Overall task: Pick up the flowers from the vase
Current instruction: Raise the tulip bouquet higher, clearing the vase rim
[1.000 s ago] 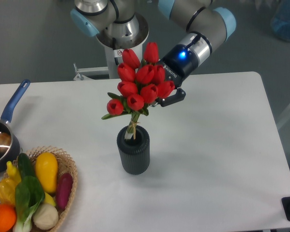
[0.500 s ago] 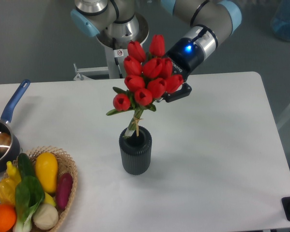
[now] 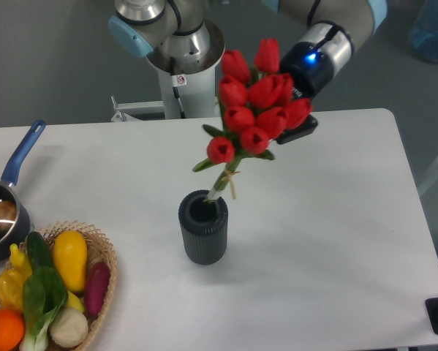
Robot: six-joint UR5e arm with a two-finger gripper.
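The flowers (image 3: 257, 106) are a bunch of red tulip buds with green leaves and tied pale stems, tilted to the upper right. The stem ends (image 3: 214, 193) sit just at the mouth of the vase (image 3: 202, 227), a dark ribbed cylinder on the white table. My gripper (image 3: 295, 121) is behind the buds at the right, shut on the flowers; the buds hide most of its fingers. One black finger (image 3: 304, 130) shows at the right of the bunch.
A wicker basket (image 3: 104, 256) with vegetables and fruit stands at the front left. A blue-handled saucepan (image 3: 6, 212) is at the left edge. The robot base (image 3: 178, 51) stands behind the table's far edge.
The gripper has moved up and to the right with the flowers. The stems have risen almost out of the vase, and the bunch leans more to the right.
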